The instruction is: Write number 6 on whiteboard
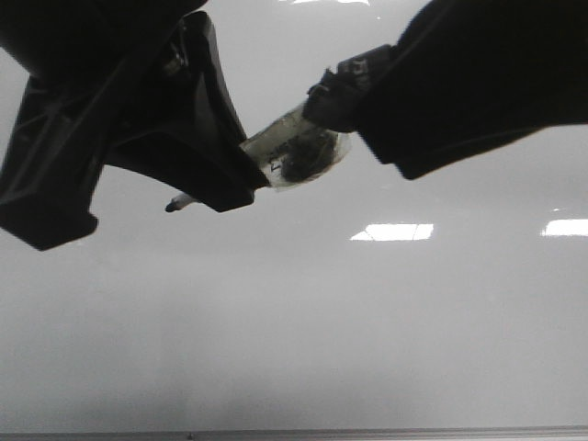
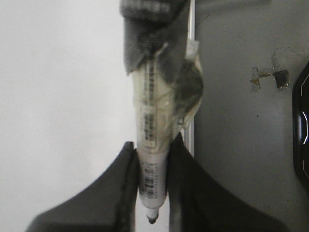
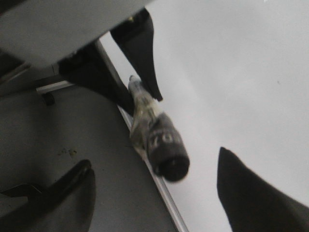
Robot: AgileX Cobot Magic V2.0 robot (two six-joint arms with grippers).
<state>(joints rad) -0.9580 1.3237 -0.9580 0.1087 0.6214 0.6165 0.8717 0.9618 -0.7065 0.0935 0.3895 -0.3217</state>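
Observation:
The whiteboard (image 1: 294, 322) is glossy pale grey and fills the front view, with bright light reflections. No number 6 shows on it in any view. My left gripper (image 1: 220, 179) is shut on a white marker (image 1: 294, 156) wrapped in clear tape, and its dark tip (image 1: 173, 206) points down-left just above the board. In the left wrist view the fingers (image 2: 126, 164) clamp the marker's barrel (image 2: 153, 121), with the tip (image 2: 152, 220) beyond them. My right gripper (image 3: 154, 162) is wide open, and the marker's dark rear end (image 3: 169, 159) lies between its fingers without touching them.
The board's thin metal frame edge (image 1: 367, 432) runs along the near side and shows beside the marker (image 2: 191, 72). Beyond it lies a dark grey surface (image 2: 241, 154) with tape scraps (image 2: 268, 77) and a black object (image 2: 301, 125) at the edge.

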